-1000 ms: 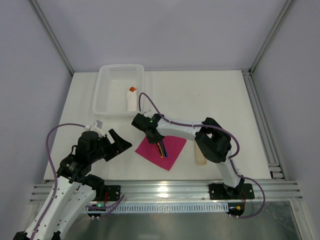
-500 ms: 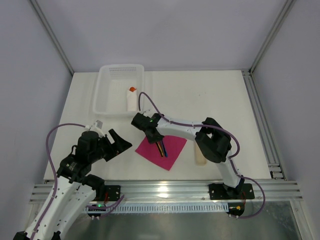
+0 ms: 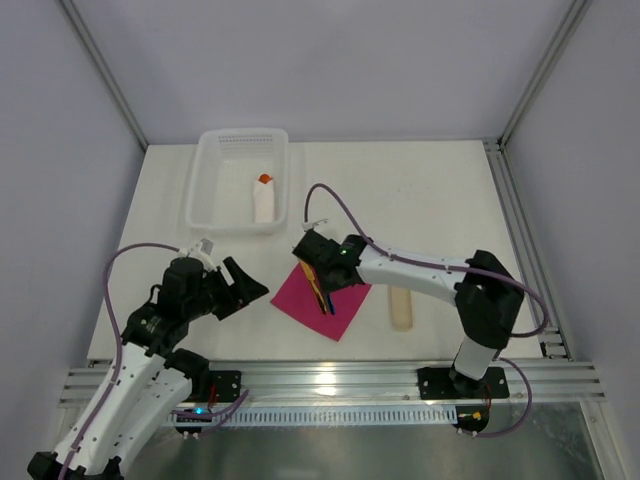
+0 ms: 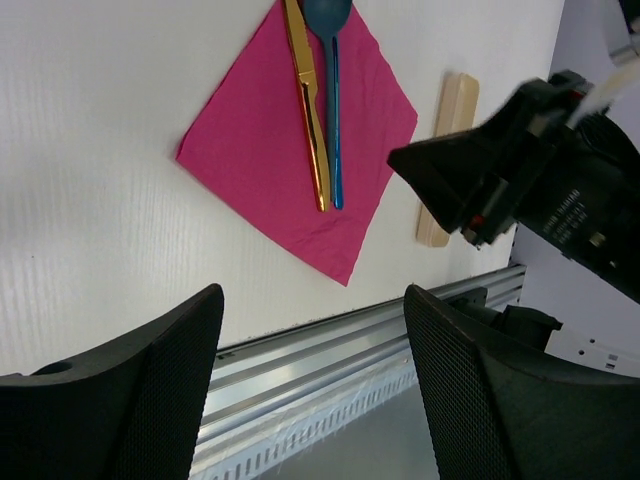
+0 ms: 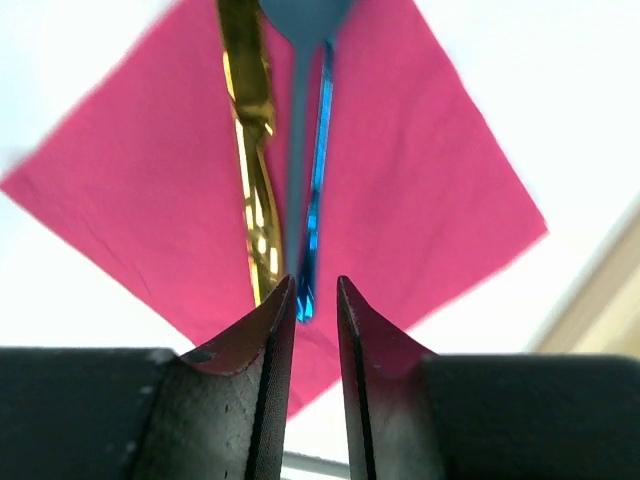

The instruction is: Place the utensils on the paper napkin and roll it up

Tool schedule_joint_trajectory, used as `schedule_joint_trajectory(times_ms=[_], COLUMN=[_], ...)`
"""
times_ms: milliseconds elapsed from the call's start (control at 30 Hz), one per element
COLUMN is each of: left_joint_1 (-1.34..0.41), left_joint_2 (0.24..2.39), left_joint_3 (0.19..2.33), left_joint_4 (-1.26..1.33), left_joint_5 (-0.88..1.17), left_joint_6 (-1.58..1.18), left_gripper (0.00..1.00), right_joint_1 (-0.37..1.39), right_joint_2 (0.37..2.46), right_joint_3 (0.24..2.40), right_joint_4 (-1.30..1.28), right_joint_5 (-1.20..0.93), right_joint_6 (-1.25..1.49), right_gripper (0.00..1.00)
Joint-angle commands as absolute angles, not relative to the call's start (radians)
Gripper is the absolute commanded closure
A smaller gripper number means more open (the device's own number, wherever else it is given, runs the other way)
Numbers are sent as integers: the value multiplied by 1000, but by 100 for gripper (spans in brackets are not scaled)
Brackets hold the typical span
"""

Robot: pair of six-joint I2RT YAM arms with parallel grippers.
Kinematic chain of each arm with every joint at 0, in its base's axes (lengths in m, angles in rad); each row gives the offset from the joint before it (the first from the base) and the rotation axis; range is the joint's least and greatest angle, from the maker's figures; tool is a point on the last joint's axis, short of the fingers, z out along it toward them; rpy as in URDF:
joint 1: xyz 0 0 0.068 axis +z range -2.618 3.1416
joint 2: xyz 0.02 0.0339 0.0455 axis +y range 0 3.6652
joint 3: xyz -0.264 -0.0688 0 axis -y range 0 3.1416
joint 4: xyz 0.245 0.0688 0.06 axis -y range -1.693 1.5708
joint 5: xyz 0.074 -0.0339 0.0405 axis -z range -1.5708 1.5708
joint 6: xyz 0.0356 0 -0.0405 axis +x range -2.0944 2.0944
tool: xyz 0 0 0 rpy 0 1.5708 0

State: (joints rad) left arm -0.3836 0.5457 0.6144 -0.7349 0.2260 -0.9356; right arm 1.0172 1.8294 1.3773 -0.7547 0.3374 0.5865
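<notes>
Above utensils (image 5: 318, 150) lying far-to-near along paper napkin's (image 5: 420, 190) diagonal: right end effector (image 5: 312, 283), narrowly parted, empty; beside left corner: left end effector (image 3: 245, 288), wide open.

Matt paper napkin (image 4: 250, 170) — glossy plastic knife (image 4: 310, 120) and spoon (image 4: 335, 130) (the knife almost metallic) — finely ribbed white table (image 4: 90, 200).

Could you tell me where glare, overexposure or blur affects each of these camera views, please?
Top external view: evenly lit, with glare on the metal rail. Right wrist view: the table is blown out white, the yellow knife glints, and the fingers are dark, with little detail. Left wrist view: sharp and evenly exposed on the napkin.
</notes>
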Motion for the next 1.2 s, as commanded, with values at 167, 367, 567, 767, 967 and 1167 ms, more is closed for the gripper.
schedule_joint_trajectory(times_ms=[167, 367, 567, 767, 967, 1167], left_joint_1=[-394, -469, -544, -598, -630, -666], left_joint_2=[652, 822, 975, 1084, 1104, 1108], left_joint_3=[512, 508, 557, 600, 609, 604], left_joint_4=[-508, -394, -321, -272, -262, -258], left_joint_5=[289, 241, 172, 143, 121, 92], left_joint_6=[-983, -1012, -1042, -1065, -1068, -1068], left_gripper=[29, 30, 33, 36, 36, 36], right_joint_1=[1002, 992, 991, 991, 994, 1029], right_joint_2=[1450, 1336, 1290, 1264, 1230, 1236], right_joint_3=[927, 776, 668, 525, 456, 446], right_joint_4=[-527, -436, -324, -115, -48, -8], right_joint_5=[219, 166, 58, -69, -95, -110], right_joint_6=[652, 675, 719, 857, 925, 982], right_gripper=[64, 58, 54, 47, 47, 47])
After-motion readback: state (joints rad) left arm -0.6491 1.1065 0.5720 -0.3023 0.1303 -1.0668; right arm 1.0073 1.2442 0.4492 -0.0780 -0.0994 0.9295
